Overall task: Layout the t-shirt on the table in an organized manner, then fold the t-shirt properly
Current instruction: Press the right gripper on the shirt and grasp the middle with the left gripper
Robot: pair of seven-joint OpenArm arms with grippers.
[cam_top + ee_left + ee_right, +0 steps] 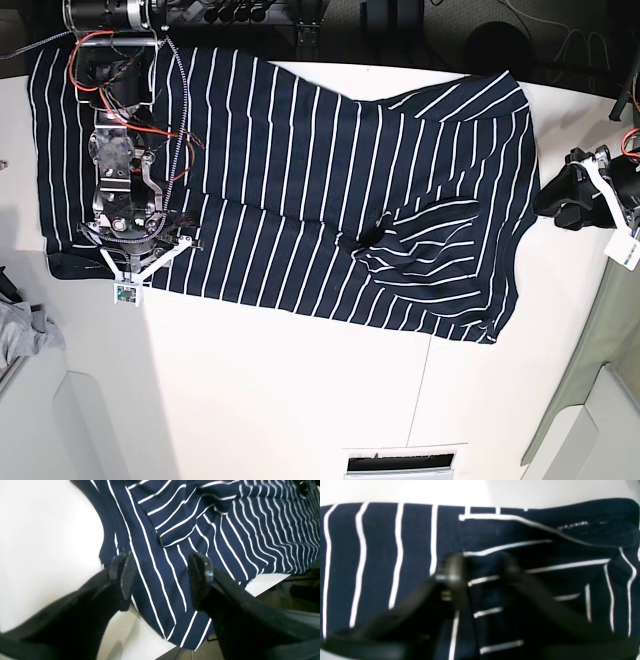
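striped shirt spread out, one arm down on its edge

the dark navy soft t-shirt with thin white stripes (300, 190) lies spread across the big smooth white table (300, 400), rumpled near its middle, one end hanging a little past the table edge. the right gripper (480, 567) is down on the fabric close to the shirt's edge; its black fingers (452, 577) stand only a little apart with a ridge of cloth between them, though the blur keeps me from telling whether they truly pinch it. the left gripper (161, 577) hovers over the other end of the shirt, fingers about half open, holding nothing. a small grey cloth (25, 330) sits off to the side.
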